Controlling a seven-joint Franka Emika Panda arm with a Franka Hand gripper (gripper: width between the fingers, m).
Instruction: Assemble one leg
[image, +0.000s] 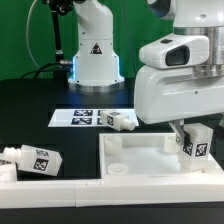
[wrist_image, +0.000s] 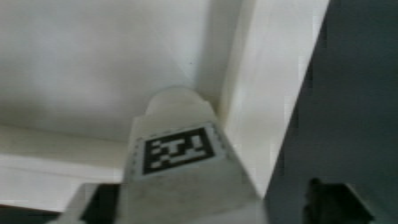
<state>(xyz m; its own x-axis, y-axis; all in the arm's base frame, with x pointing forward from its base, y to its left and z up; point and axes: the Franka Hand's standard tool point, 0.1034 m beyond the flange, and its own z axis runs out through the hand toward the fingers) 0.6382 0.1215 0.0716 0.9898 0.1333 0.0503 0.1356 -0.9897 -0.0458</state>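
My gripper (image: 190, 134) is closing on the leg (image: 196, 146), a small white post with a black-and-white tag, upright. The leg stands at the corner of the white tray-like tabletop (image: 140, 158) on the exterior view's right. In the wrist view the leg (wrist_image: 183, 150) runs down from between my dark fingers (wrist_image: 98, 203) to the tabletop's inner corner (wrist_image: 222, 70). My gripper (wrist_image: 210, 208) closes round the leg's near end. The leg's far end hides its contact with the tabletop.
A second leg (image: 122, 121) lies by the marker board (image: 85, 117) behind the tabletop. A third tagged white piece (image: 32, 159) lies on the exterior view's left. A long white bar (image: 60, 187) runs along the front. The arm's base (image: 95, 55) stands at the back.
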